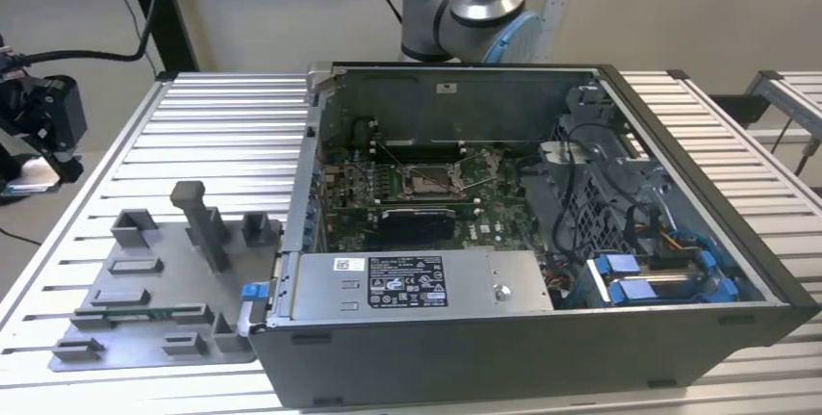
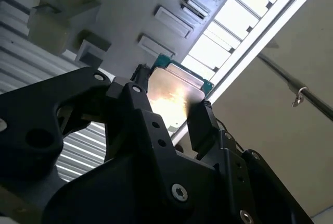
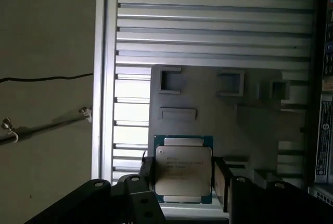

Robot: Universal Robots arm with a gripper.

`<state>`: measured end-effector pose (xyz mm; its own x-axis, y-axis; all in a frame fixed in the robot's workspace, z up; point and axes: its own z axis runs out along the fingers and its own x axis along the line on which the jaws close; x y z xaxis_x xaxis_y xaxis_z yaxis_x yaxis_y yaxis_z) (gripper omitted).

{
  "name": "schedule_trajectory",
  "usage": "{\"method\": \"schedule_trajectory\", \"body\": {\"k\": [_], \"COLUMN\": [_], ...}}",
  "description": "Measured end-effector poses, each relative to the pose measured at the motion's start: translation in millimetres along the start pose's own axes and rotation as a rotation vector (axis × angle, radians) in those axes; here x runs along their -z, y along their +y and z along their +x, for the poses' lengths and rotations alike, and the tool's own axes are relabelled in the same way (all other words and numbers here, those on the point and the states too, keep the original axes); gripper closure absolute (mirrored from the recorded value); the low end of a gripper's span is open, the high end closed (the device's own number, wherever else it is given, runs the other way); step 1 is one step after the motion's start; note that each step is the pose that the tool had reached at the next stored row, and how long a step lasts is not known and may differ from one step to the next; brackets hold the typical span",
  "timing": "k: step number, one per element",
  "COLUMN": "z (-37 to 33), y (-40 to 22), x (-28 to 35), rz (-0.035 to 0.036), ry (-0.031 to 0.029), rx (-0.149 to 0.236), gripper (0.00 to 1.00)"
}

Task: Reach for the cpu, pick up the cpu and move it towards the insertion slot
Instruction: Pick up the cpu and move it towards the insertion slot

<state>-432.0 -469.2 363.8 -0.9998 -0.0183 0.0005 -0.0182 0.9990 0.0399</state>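
Silvery cpu (image 3: 183, 168) gripped by opposite edges in pincer (image 3: 183, 178), held clear of grey fixture plate (image 3: 250, 114), well apart from insertion slot (image 1: 428, 182). Probably best: keep it level, squeeze steady, travel high over case wall (image 1: 308, 145), no jerks.

The gripper (image 2: 167, 99) hides part of the chip (image 2: 179, 81) in the second wrist view. At nine o'clock from the case (image 1: 514, 338), the exterior view's edge cuts the gripper (image 1: 38, 150) off.
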Motion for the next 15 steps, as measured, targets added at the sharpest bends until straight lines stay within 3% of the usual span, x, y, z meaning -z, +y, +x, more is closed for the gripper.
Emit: {"method": "schedule_trajectory", "body": {"k": [8, 15], "z": [0.0, 0.0], "y": [0.7, 1.2], "x": [18.6, 31.0], "rz": [0.0000, 0.0000], "ry": [0.0000, -0.0003], "rx": [0.000, 0.000], "gripper": [1.00, 1.00]}}
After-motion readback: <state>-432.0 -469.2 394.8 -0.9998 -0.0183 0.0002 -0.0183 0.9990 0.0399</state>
